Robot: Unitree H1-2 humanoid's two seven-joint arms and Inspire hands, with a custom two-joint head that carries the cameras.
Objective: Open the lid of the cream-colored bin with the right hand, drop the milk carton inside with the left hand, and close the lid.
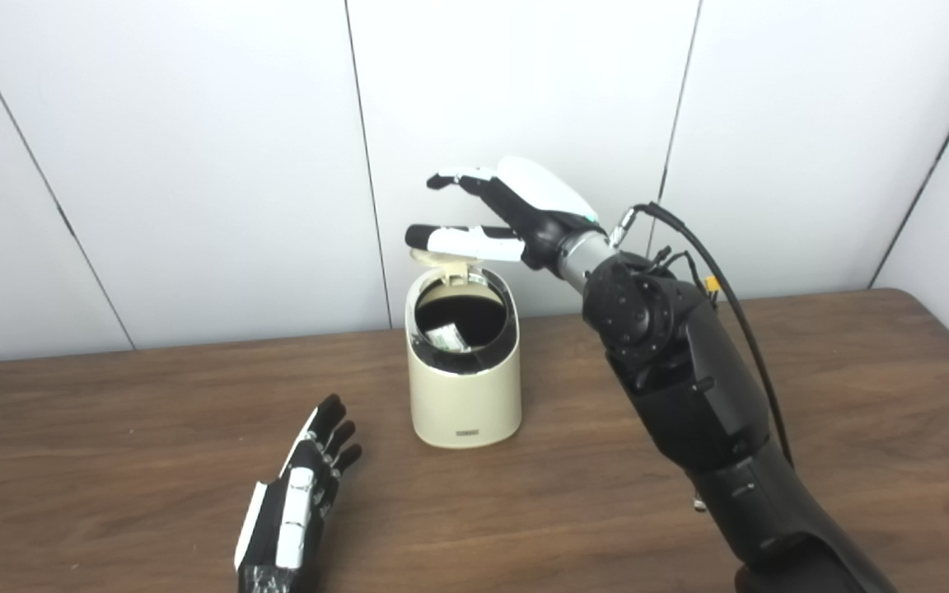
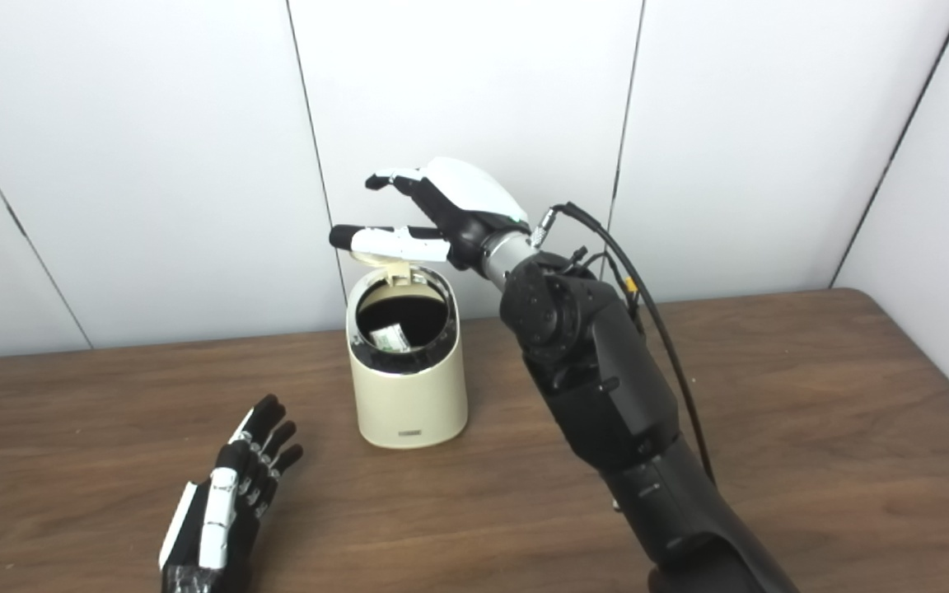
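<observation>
The cream-colored bin stands upright on the wooden table, mid-left. Its lid is tipped up and back, nearly edge-on behind the opening. The milk carton lies inside the dark opening, partly visible; it also shows in the right eye view. My right hand is raised above and behind the bin, fingers spread, its thumb just over the lid's top edge, holding nothing. My left hand is open and empty, low over the table left of the bin.
White wall panels stand behind the table. The table's right back corner is rounded. My right forearm stretches across the table right of the bin.
</observation>
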